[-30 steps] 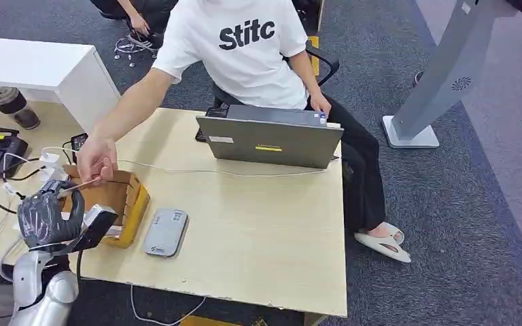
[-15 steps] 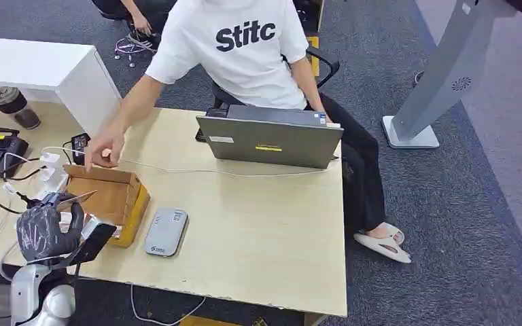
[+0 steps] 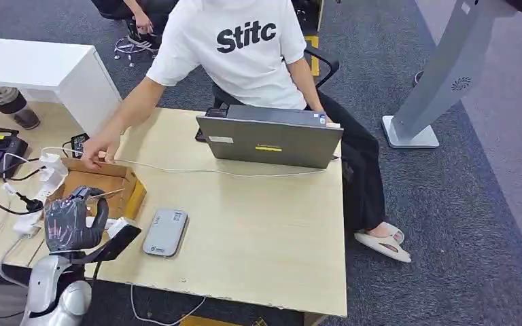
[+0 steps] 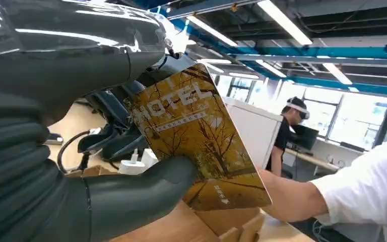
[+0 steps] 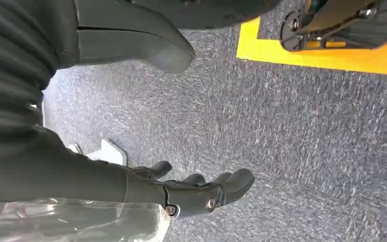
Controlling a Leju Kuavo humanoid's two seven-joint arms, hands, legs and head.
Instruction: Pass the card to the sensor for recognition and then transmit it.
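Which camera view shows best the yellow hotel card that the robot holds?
The left wrist view: the yellow hotel card faces the camera, pinched by the left hand, with its tree picture and the word HOTEL readable. In the head view the card is a thin edge-on sliver above that hand. The right wrist view looks at grey carpet.

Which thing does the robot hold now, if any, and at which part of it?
The left hand holds the yellow hotel card, pinched near one long edge by the thumb. The right hand holds nothing.
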